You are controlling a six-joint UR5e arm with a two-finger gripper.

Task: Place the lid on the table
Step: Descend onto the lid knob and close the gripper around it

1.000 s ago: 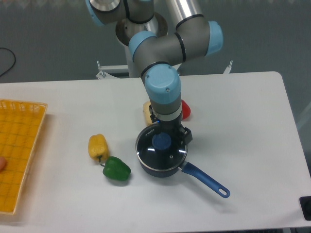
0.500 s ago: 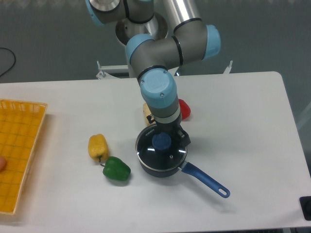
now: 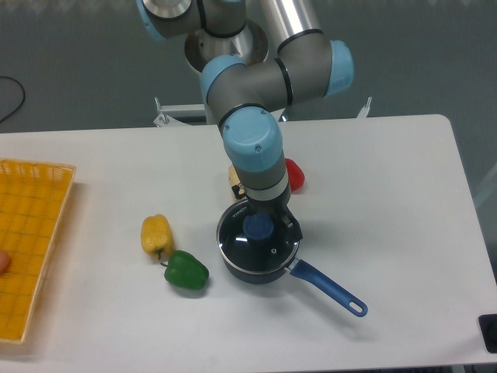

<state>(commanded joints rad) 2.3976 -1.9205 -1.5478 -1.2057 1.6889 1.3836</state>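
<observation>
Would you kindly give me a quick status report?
Gripper over the lid's knob, grip unclear. Lid on saucepan. Green pepper nearby on table.

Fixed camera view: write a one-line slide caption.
Gripper poised at the blue knob of the lid, which sits on the saucepan.

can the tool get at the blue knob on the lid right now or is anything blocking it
Probably yes. The tool hangs right above the lid on the saucepan, and nothing sits between it and the blue knob. The peppers lie off to the sides.
</observation>
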